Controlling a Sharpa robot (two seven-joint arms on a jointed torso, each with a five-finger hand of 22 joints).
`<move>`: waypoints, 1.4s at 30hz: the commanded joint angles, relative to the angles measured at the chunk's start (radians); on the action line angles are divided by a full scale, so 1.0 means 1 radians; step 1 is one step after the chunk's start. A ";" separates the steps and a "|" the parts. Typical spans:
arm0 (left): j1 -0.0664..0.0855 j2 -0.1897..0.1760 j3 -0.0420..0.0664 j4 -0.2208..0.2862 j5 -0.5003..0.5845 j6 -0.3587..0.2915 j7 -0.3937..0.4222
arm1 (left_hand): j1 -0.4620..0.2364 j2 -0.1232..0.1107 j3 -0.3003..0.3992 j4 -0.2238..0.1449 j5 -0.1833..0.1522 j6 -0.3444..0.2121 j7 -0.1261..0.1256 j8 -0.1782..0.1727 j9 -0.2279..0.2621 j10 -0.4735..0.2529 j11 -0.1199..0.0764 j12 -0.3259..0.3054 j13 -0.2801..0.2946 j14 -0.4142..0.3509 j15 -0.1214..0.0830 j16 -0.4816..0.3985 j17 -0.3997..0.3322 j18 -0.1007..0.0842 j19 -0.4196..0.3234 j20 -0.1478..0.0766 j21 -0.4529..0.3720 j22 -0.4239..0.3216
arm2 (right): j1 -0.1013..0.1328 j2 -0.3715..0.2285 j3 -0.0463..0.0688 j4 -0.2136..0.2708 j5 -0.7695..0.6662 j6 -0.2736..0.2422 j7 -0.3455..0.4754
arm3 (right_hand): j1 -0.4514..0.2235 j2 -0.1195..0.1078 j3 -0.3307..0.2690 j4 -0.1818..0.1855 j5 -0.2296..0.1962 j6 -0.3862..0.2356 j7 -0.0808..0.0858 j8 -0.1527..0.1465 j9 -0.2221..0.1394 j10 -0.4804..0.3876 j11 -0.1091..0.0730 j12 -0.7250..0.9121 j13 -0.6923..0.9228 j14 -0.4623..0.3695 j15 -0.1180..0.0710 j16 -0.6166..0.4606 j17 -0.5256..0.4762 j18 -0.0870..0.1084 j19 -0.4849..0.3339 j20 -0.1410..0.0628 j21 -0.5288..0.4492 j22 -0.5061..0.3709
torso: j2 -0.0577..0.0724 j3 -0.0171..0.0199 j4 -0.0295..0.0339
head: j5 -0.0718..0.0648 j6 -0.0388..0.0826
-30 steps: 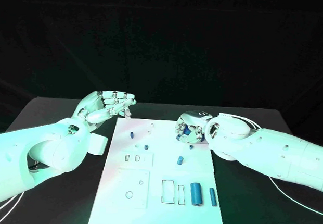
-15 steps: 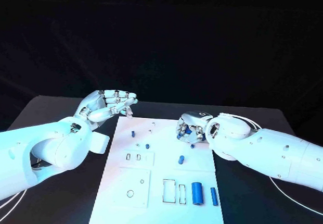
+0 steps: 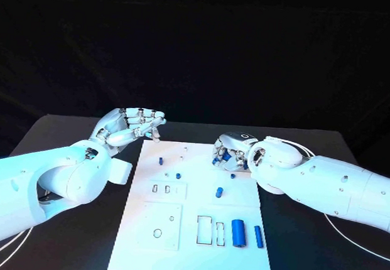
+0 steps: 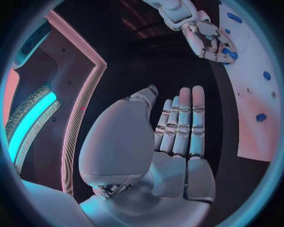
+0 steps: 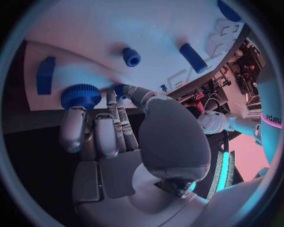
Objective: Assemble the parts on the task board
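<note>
Two white arms reach over the black surface (image 3: 68,131), where the white task board (image 3: 190,254) lies in the middle with small blue parts scattered across it. At the board's far right edge, the right hand (image 3: 230,153) hangs with its fingers (image 5: 112,130) curled inward around a small blue part (image 5: 121,90), their tips close above the plate; beside them in the right wrist view sits a ridged blue gear (image 5: 81,96) (round, toothed at the rim), just touching one fingertip. The left hand (image 3: 132,125) hovers off the board's far left corner, holding nothing, its fingers (image 4: 183,118) straight and lying side by side in the left wrist view, with the thumb standing apart. On the board, a large blue cylinder (image 3: 238,232) and a slimmer blue pin (image 3: 259,236) lie side by side near the right edge, next to two empty rectangular slots (image 3: 210,230). Further up, a short blue peg (image 3: 219,192) lies at the centre, and two smaller blue pieces (image 3: 178,176) sit toward the left hand.
</note>
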 commanded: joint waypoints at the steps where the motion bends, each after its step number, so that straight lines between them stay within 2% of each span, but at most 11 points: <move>1: 0.002 0.001 0.001 -0.003 0.003 -0.001 0.014 | 0.001 0.000 0.000 -0.003 -0.003 -0.011 0.001 -0.006 0.001 -0.009 0.003 -0.004 0.001 -0.008 -0.001 0.006 0.001 0.005 -0.008 0.001 0.005 0.002 | 0.000 0.003 0.000 0.009 -0.005 -0.098 -0.030 | 0.008 0.014 0.010 0.000 -0.012 0.002 0.001 0.007 0.012 0.009 0.002 0.000 0.002 0.027 -0.007 0.005 0.000 -0.007 0.001 -0.005 0.005 0.004 | 0.001 0.0005 -0.0004 | -0.001 0.008; 5: 0.002 0.000 0.001 -0.007 0.004 -0.004 0.016 | 0.003 0.000 0.001 -0.005 -0.003 -0.012 0.001 -0.007 0.001 -0.010 0.003 -0.004 0.001 -0.010 -0.001 0.007 0.002 0.005 -0.009 0.001 0.007 0.002 | 0.000 0.006 0.001 0.013 -0.008 -0.130 -0.042 | 0.012 0.018 0.016 -0.001 -0.015 0.004 -0.001 0.013 0.019 0.014 0.000 0.001 0.003 0.027 -0.008 0.006 0.000 -0.007 0.002 -0.006 0.007 0.007 | 0.000 -0.0015 0.0018 | -0.001 0.010; 7: 0.003 0.000 0.001 -0.009 0.005 -0.005 0.017 | 0.003 0.000 0.001 -0.005 -0.003 -0.012 0.001 -0.007 0.001 -0.010 0.003 -0.004 0.001 -0.010 -0.001 0.007 0.002 0.005 -0.009 0.001 0.007 0.002 | 0.001 0.009 0.001 0.015 -0.009 -0.145 -0.046 | 0.014 0.019 0.018 -0.002 -0.014 0.006 -0.002 0.016 0.023 0.016 -0.001 0.002 0.004 0.027 -0.009 0.007 0.000 -0.008 0.002 -0.007 0.007 0.009 | 0.002 -0.0006 0.0015 | 0.002 0.012; 15: 0.003 -0.001 0.001 -0.015 0.006 -0.007 0.017 | 0.003 0.000 0.001 -0.005 -0.003 -0.012 0.001 -0.007 0.001 -0.010 0.003 -0.004 0.001 -0.010 -0.001 0.007 0.002 0.005 -0.009 0.001 0.007 0.002 | 0.003 0.042 0.001 0.003 -0.011 -0.176 -0.054 | 0.016 0.016 0.021 -0.005 -0.011 0.005 -0.002 0.020 0.029 0.018 -0.002 0.001 0.004 0.027 -0.010 0.010 0.003 -0.008 0.004 -0.008 0.009 0.012 | 0.002 -0.0016 0.0014 | 0.011 0.018; 22: 0.006 0.000 0.001 -0.021 0.007 -0.008 0.018 | 0.005 0.000 0.001 -0.006 -0.003 -0.012 0.001 -0.007 0.002 -0.011 0.003 -0.004 0.001 -0.011 -0.001 0.008 0.002 0.005 -0.010 0.001 0.009 0.003 | 0.004 0.108 0.001 -0.043 -0.018 -0.195 -0.058 | 0.015 0.015 0.022 -0.004 -0.012 0.003 -0.002 0.020 0.032 0.017 -0.001 0.000 0.004 0.028 -0.010 0.012 0.006 -0.009 0.005 -0.008 0.010 0.015 | 0.005 -0.0016 0.0032 | 0.015 0.023; 28: 0.009 0.003 0.001 -0.024 0.007 -0.007 0.018 | 0.005 0.000 0.001 -0.006 -0.003 -0.012 0.001 -0.007 0.002 -0.011 0.003 -0.004 0.001 -0.011 -0.001 0.008 0.002 0.005 -0.010 0.001 0.009 0.003 | 0.002 0.168 0.001 -0.096 -0.021 -0.203 -0.057 | 0.015 0.015 0.022 -0.005 -0.012 0.003 -0.002 0.021 0.032 0.017 -0.001 0.000 0.003 0.028 -0.010 0.012 0.005 -0.008 0.004 -0.008 0.010 0.014 | 0.008 -0.0011 0.0047 | 0.018 0.022; 33: 0.011 0.006 0.001 -0.024 0.007 -0.006 0.018 | 0.005 0.000 0.001 -0.006 -0.003 -0.012 0.001 -0.007 0.002 -0.011 0.003 -0.004 0.001 -0.011 -0.001 0.008 0.002 0.005 -0.010 0.001 0.009 0.003 | -0.002 0.207 0.001 -0.135 -0.022 -0.205 -0.055 | 0.014 0.014 0.022 -0.005 -0.012 0.002 -0.001 0.021 0.033 0.016 -0.001 -0.001 0.003 0.028 -0.010 0.012 0.006 -0.008 0.005 -0.008 0.010 0.014 | 0.010 -0.0030 0.0088 | 0.017 0.023; 35: 0.012 0.007 0.001 -0.024 0.007 -0.005 0.018 | 0.005 0.000 0.001 -0.006 -0.003 -0.012 0.001 -0.007 0.002 -0.011 0.003 -0.004 0.001 -0.011 -0.001 0.008 0.002 0.005 -0.010 0.001 0.009 0.003 | -0.005 0.222 0.001 -0.152 -0.023 -0.205 -0.054 | 0.014 0.014 0.022 -0.005 -0.012 0.002 -0.001 0.021 0.033 0.016 -0.001 -0.001 0.003 0.028 -0.010 0.012 0.006 -0.008 0.005 -0.008 0.010 0.014 | 0.012 -0.0042 0.0128 | 0.015 0.024; 42: 0.014 0.010 0.001 -0.025 0.007 -0.003 0.015 | 0.005 0.000 0.001 -0.006 -0.003 -0.012 0.001 -0.007 0.002 -0.011 0.003 -0.004 0.001 -0.011 -0.001 0.008 0.002 0.005 -0.010 0.001 0.009 0.003 | -0.013 0.250 0.001 -0.187 -0.023 -0.202 -0.051 | 0.009 0.013 0.023 -0.001 -0.013 -0.003 0.001 0.021 0.037 0.014 0.001 -0.003 0.003 0.028 -0.009 0.014 0.006 -0.008 0.003 -0.008 0.009 0.013 | 0.016 -0.0067 0.0190 | 0.013 0.025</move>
